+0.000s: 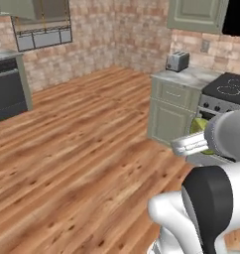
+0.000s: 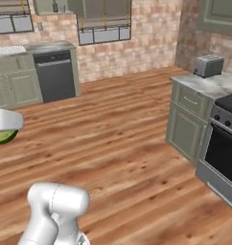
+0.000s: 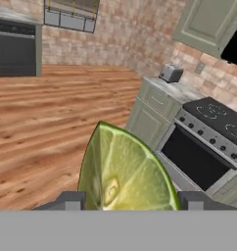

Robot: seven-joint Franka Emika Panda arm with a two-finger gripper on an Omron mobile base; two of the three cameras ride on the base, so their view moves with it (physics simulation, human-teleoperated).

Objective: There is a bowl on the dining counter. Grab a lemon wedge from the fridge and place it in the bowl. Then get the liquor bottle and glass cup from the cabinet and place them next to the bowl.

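I am looking along the hand at a pale green, translucent lemon wedge that is sitting squarely between the two small dark finger tips, its flat cut face toward the camera and its pointed end rising away from them. The two-finger gripper is clamping the wedge from both sides, one tip pressing against each lower edge, so the jaws are standing spread to the width of the fruit. In the left base view I am seeing the wedge as a sliver of green tucked behind the white forearm, in front of the stove. In the right base view a bit of the same green is peeking out under the grey wrist at the left edge.

Beyond the wedge, the black-topped silver stove with its dark oven door is standing beside the sage green base cabinet, and a silver toaster is resting on the grey stone counter above it. The plank wooden floor is stretching toward a black dishwasher against the brick wall.
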